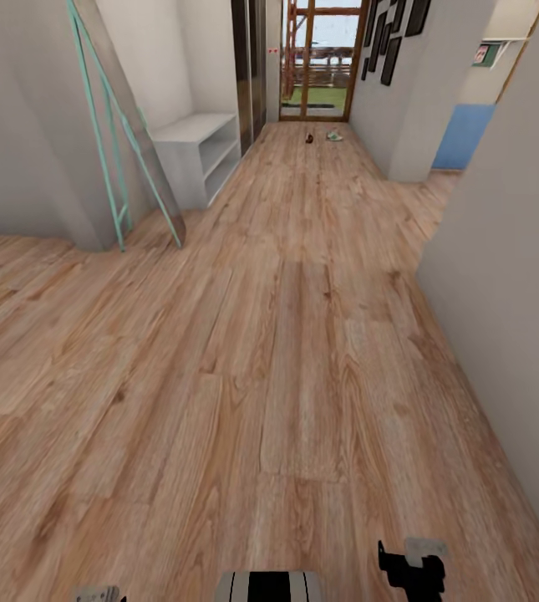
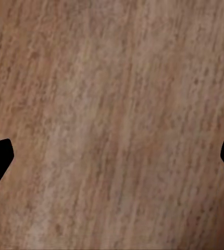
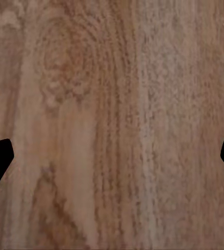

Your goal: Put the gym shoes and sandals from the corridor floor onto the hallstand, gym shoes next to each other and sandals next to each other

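At the near end of the corridor floor [image 1: 286, 359] we stand well short of everything the task needs; nothing is in hand.

Left to right in the head view: a leaning mirror with a teal frame [image 1: 123, 142] against the left wall corner; just past it, along the left wall, a pale grey open-shelf unit [image 1: 195, 150], which we take to be the hallstand, though its near left edge is partly hidden. Farther on, near the glazed door [image 1: 319, 58] at the corridor's end, two small things lie on the floor: a dark one [image 1: 309, 137], likely a sandal, and beside it a pale greenish-white one [image 1: 334, 135], likely a gym shoe. Too small to be sure; we cannot make out the other two shoes.

Left gripper [image 2: 112, 156]: jaws spread wide, plank grain between them, nothing held. Right gripper [image 3: 112, 156]: the same, jaws wide apart and empty over bare floor; its black body sits at the lower edge of the head view.

Step in hand, as we judge: the approach drive, before the first pick. Next move calls for rolling straight down the corridor past the rack, stopping short of the shoes, then lowering the trunk so an arm can reach floor level.
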{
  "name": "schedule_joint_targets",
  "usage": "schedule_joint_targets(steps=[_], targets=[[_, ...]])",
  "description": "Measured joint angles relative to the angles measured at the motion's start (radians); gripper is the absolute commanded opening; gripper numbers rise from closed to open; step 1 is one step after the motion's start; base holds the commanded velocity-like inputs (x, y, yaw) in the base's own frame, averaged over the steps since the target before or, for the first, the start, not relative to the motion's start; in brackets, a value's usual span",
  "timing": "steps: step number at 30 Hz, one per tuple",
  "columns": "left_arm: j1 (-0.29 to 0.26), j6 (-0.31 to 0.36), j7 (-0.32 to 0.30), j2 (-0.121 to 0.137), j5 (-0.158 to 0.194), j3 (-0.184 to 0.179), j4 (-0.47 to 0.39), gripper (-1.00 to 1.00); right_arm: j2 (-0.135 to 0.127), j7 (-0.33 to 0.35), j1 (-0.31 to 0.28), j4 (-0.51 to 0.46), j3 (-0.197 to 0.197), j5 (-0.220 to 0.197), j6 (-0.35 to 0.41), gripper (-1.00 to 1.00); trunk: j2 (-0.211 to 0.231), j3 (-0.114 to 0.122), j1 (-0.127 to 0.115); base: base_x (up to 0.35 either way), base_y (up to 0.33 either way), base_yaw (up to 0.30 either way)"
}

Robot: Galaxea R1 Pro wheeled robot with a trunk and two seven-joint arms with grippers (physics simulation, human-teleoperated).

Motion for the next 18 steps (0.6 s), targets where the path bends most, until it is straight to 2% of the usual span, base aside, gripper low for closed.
schedule_joint_targets(steps=[18], targets=[[0.000,0.000,0.000,0.001,0.002,0.002,0.000,1.00,-0.001,0.017,0.000,-0.001,0.000,-0.002,0.000,1.00,0.000,0.000,0.000,0.338,0.000,0.000]])
